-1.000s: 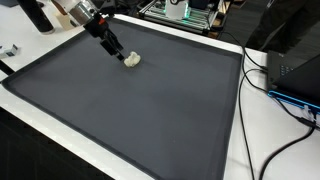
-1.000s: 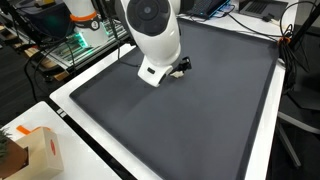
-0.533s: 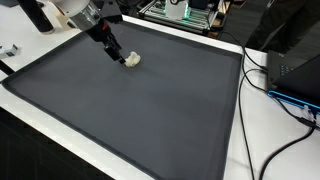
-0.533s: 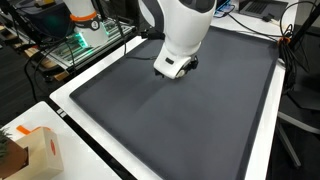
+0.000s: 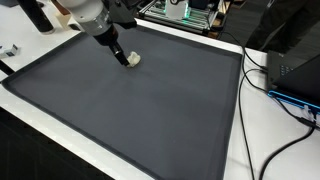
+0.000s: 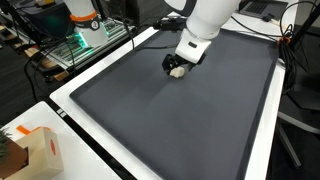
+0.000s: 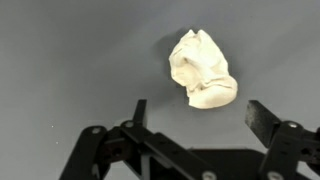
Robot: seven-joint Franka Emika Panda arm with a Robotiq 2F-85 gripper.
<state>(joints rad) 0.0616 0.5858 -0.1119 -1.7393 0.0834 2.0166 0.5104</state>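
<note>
A small crumpled white lump [image 5: 133,59] lies on the dark grey mat [image 5: 140,110], near its far edge. In the other exterior view the lump [image 6: 178,71] peeks out just under the arm's tip. My gripper [image 5: 122,54] hangs right beside and above it, fingers pointing down. The wrist view shows the lump [image 7: 203,70] just ahead of the open gripper [image 7: 197,108], between the lines of the two black fingers [image 7: 139,110] but beyond their tips. Nothing is held.
The mat lies on a white table [image 5: 238,120]. Cables [image 5: 258,72] and a black box [image 5: 300,68] sit at one side, electronic gear [image 5: 182,10] behind. A cardboard box [image 6: 38,150] stands at a table corner.
The gripper has shifted slightly beside the lump. The lump has not moved. The jaws stay open.
</note>
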